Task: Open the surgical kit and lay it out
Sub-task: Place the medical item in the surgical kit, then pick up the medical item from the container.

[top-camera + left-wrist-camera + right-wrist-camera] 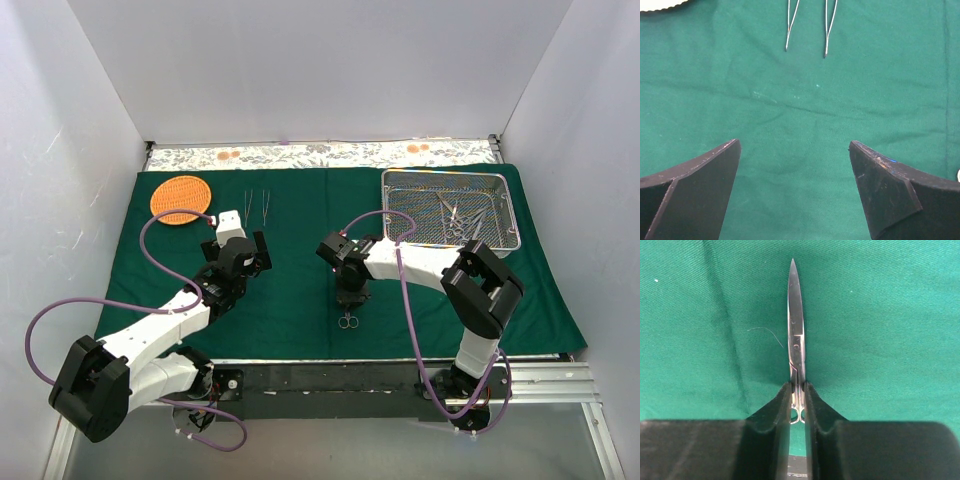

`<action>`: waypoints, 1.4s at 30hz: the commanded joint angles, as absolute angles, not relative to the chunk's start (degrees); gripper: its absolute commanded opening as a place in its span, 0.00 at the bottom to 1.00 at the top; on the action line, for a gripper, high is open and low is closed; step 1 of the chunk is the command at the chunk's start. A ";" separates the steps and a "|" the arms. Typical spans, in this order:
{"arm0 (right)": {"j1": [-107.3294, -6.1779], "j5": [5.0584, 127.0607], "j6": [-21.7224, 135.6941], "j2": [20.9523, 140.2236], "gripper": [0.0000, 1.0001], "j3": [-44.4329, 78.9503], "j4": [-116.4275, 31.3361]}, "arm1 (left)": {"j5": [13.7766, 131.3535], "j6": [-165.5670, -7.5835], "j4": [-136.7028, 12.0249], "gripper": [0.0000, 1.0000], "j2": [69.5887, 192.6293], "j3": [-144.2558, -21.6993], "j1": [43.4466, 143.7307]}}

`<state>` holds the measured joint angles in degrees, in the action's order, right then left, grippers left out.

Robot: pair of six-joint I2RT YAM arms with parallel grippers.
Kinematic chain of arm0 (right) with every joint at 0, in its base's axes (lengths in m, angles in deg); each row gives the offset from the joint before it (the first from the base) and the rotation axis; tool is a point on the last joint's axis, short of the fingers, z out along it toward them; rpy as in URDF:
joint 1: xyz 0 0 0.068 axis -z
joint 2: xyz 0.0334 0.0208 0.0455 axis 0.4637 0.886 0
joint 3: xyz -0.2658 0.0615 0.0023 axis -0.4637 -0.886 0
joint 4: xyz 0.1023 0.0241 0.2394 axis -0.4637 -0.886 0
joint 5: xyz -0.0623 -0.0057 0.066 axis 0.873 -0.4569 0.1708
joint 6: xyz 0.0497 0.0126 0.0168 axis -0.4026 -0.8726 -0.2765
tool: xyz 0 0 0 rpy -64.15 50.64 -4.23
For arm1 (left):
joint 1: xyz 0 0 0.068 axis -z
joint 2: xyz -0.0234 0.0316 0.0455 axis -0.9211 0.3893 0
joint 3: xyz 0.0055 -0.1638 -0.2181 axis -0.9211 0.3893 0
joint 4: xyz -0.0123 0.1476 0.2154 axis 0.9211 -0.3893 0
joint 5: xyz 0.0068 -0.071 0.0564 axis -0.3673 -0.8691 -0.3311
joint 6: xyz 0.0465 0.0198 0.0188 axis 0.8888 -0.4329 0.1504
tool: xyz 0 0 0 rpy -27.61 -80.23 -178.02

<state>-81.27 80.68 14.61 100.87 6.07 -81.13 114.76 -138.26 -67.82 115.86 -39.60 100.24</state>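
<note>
White walls (330,70) L/R/back, floral strip (320,153) along back edge, even light.

Handles of scissors (796,335) partly hidden between right gripper (797,386) fingers, tweezers (788,41) cut off beyond left gripper (794,142), instruments (455,215) in wire-mesh tray (450,174) too small to sort

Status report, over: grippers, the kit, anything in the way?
Left gripper open, empty, over the green cloth. Right gripper shut on scissors mid-cloth. Two tweezers laid out; other tools in the tray. Nothing in the way.
</note>
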 commanded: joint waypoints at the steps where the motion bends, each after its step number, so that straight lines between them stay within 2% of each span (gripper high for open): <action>1: -80.98 82.93 14.32 100.23 0.24 7.80 -82.64 | 116.42 -137.75 -66.99 0.90 114.33 -39.46 100.58; 4: -81.06 83.45 15.20 99.97 0.30 9.38 -82.82 | 116.51 -137.84 -67.17 0.90 114.50 -39.55 100.57; 5: -81.06 84.15 15.37 99.53 0.40 9.91 -83.17 | 116.51 -137.84 -67.17 0.90 114.50 -39.55 100.66; 8: -80.98 85.82 16.77 98.48 0.47 12.63 -84.22 | 116.51 -138.10 -67.52 0.90 114.68 -39.72 100.58; 13: -79.05 87.50 20.73 97.42 0.48 17.64 -86.86 | 115.72 -138.45 -68.74 0.90 113.71 -39.55 100.58; 19: -67.28 83.81 25.82 91.89 0.50 15.98 -81.52 | 115.28 -138.45 -71.38 0.90 112.22 -41.30 100.49; 24: -54.28 84.16 35.14 90.74 0.54 19.49 -81.15 | 116.42 -138.01 -73.23 0.90 112.04 -42.97 100.57; 32: -33.72 84.51 41.03 94.24 0.54 23.71 -76.76 | 117.56 -137.40 -74.28 0.90 112.48 -45.69 100.49; 37: -25.89 81.36 44.28 97.67 0.54 25.29 -72.01 | 117.92 -136.08 -74.11 0.90 113.01 -46.67 100.58; 42: -22.53 83.19 47.80 103.91 0.54 30.47 -71.66 | 118.09 -136.95 -73.93 0.90 114.15 -46.84 100.57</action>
